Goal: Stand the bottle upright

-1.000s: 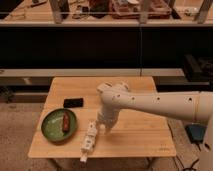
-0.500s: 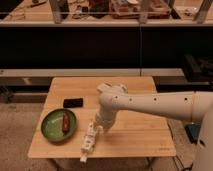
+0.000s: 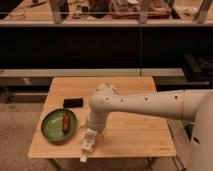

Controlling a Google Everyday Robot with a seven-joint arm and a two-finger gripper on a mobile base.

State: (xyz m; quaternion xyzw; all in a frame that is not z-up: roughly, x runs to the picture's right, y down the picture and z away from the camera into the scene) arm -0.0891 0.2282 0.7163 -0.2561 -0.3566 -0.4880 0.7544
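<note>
- The white robot arm's tool (image 3: pixel 93 131) has moved sideways over the last 1 second and sits right above the far end of the slim whitish plastic bottle (image 3: pixel 87 145). It is not touching that end yet.
- The tool is open, not clenched on the bottle.
- The bottle has not shifted. It lies on its side near the front edge of the light wooden counter (image 3: pixel 135 135), left of the middle, with its narrow end reaching that edge.
- This suggests the approach is still under way, and a grasp and lift are still to come; the bottle is not yet upright.
- The round green plate (image 3: pixel 55 131) with the reddish-brown stick (image 3: pixel 65 121) lies just beside the bottle, toward the left edge.
</note>
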